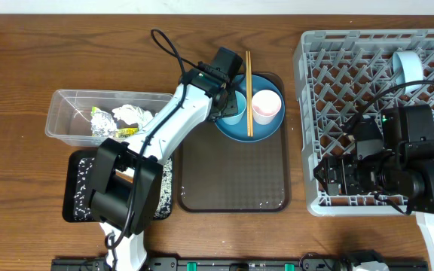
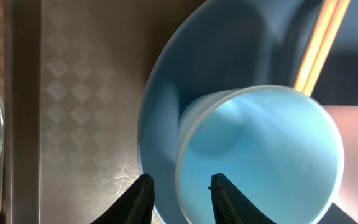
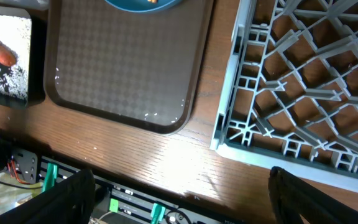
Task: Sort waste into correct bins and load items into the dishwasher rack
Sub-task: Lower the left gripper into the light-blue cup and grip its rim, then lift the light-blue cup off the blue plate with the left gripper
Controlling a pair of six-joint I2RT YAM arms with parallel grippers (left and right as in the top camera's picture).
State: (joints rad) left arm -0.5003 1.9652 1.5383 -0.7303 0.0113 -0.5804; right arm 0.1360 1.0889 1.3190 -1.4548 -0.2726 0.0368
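Wooden table (image 1: pixel 21 68) beneath grey rack (image 1: pixel 353 36)

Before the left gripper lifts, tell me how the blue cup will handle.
The cup looks thin-walled and empty, so probably light. Its smooth wall may slip from a rim pinch by the left gripper. Standing on the plate, it could tip if nudged.
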